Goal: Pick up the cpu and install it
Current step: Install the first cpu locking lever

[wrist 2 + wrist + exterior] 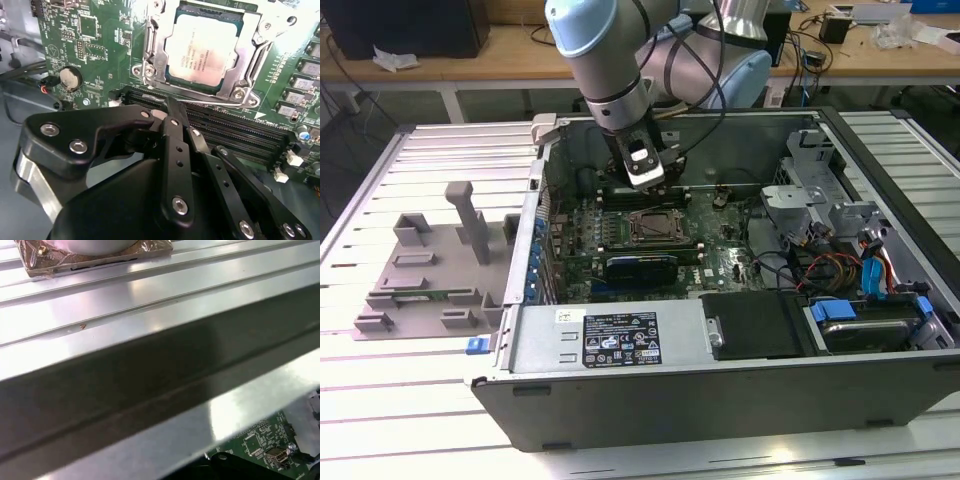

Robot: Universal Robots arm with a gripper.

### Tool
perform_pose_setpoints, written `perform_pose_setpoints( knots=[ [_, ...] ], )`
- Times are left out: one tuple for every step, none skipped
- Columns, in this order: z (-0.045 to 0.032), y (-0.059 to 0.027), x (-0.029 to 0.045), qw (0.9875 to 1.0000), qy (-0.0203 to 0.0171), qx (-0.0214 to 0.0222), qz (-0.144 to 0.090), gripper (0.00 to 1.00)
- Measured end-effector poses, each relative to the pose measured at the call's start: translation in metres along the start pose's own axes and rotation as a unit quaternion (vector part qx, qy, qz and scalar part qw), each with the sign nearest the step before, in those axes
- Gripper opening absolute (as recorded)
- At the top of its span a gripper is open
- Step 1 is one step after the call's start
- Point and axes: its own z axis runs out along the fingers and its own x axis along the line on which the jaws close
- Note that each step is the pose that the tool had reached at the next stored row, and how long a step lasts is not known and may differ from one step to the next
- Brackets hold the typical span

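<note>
The cpu [202, 47], a square chip with a silver-grey top, lies flat inside the metal socket frame [245, 60] on the green motherboard [725, 250]. In the second wrist view my gripper [170, 104] hangs beside the socket, over the black memory slots [235, 135]. It is apart from the chip, and its black fingers meet at one narrow tip with nothing between them. From the exterior view, the gripper [645, 180] is inside the open computer case, just behind the socket [650, 228].
Grey tray blocks [430, 270] sit on the slatted table at the exterior view's left. The case walls [620, 390] ring the board. A drive cage [810, 190] and cables [825, 265] crowd the right side. A coin battery [70, 77] is near the socket.
</note>
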Motion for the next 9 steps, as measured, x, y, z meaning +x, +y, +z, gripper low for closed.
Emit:
perform_pose_setpoints(
  knots=[
    [0.0005, -0.0003, 0.0008, 1.0000, -0.0016, -0.0007, 0.000, 0.11],
    [0.0028, -0.0016, 0.0031, 1.0000, -0.0047, -0.0019, 0.000, 0.11],
    [0.0038, -0.0021, 0.0035, 1.0000, -0.0051, -0.0020, -0.001, 0.11],
    [0.0038, -0.0028, 0.0033, 1.0000, -0.0052, -0.0017, -0.001, 0.11],
    [0.0041, -0.0035, 0.0031, 1.0000, -0.0054, -0.0016, -0.001, 0.11],
    [0.0044, -0.0038, 0.0031, 1.0000, -0.0054, -0.0016, -0.001, 0.11],
    [0.0047, -0.0044, 0.0030, 1.0000, -0.0054, -0.0014, -0.001, 0.11],
    [0.0051, -0.0048, 0.0031, 1.0000, -0.0054, -0.0013, -0.001, 0.11],
    [0.0059, -0.0051, 0.0033, 1.0000, -0.0054, -0.0013, -0.001, 0.11]
  ],
)
